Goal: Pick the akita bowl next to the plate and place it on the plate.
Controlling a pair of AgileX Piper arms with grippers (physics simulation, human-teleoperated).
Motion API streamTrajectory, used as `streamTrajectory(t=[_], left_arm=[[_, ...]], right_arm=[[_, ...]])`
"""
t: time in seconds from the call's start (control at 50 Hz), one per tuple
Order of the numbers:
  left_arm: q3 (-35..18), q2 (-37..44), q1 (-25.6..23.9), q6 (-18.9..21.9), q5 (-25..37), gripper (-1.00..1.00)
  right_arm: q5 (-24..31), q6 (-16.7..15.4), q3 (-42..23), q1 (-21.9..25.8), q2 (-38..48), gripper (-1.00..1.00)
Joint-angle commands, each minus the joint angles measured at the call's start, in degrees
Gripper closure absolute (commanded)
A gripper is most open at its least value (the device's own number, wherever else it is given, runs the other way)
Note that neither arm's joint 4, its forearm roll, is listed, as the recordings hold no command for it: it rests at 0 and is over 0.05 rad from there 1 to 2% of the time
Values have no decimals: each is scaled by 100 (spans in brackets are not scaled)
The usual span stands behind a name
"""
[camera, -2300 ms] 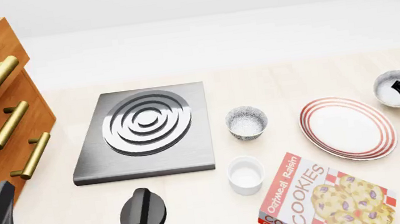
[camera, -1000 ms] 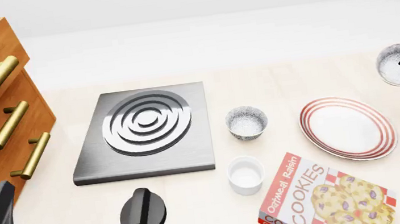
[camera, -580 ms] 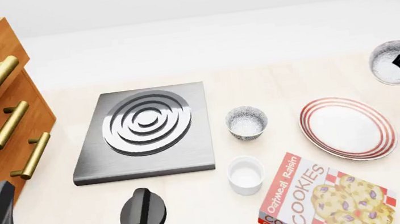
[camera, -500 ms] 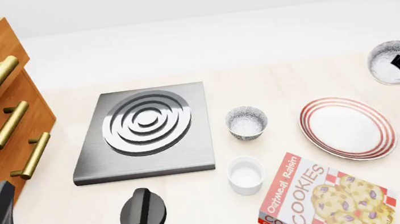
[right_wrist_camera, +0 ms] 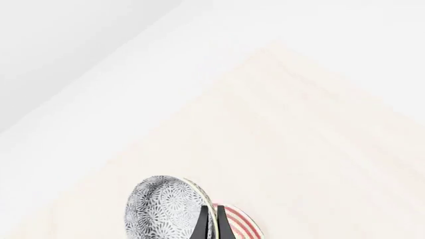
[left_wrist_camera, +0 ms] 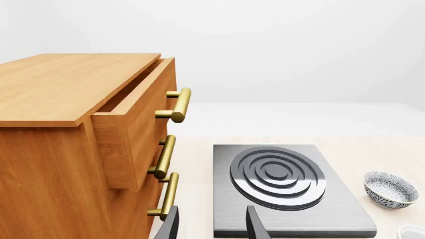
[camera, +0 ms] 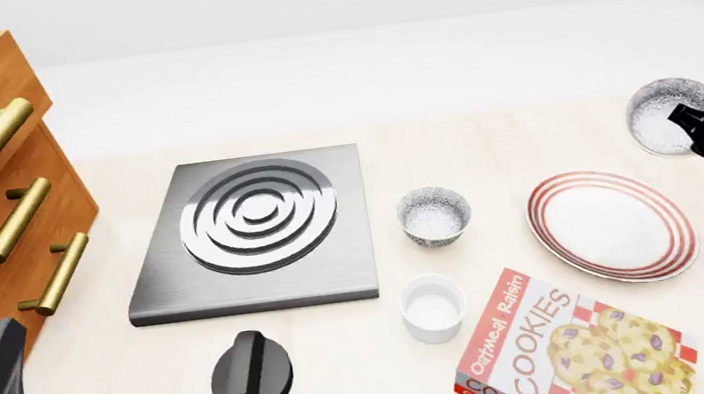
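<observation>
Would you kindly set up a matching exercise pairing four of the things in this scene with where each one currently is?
Things:
1. grey-black speckled bowl pinched in the right tool
2. second speckled bowl
3. plain white straight-sided cup
4. black knob

Places:
A. on the table in front of the grey square slab with silver rings
B. lifted, beyond the far right rim of the red-ringed white plate
C. on the table between slab and plate
D. on the table left of the cookie box

Pairs: 1-B, 2-C, 3-D, 4-A
</observation>
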Motion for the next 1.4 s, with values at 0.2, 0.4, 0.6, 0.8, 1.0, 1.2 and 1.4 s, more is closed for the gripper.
streamTrajectory(t=[0.2,0.4,0.6,0.8,1.0,1.2,1.4], left_arm=[[0,0,0,0,0,-100],[0,0,0,0,0,-100],[0,0,0,0,0,-100],[0,0,0,0,0,-100],[0,0,0,0,0,-100],[0,0,0,0,0,-100],[0,0,0,0,0,-100]], right_arm=[[-75,40,185,261,-119,100],[-159,13,280,346,-78,100],[-236,-17,348,416,6,100],[-285,-36,382,457,63,100],[-299,-19,423,500,59,100],[-379,-37,511,559,100,100],[-460,-27,574,620,153,100]])
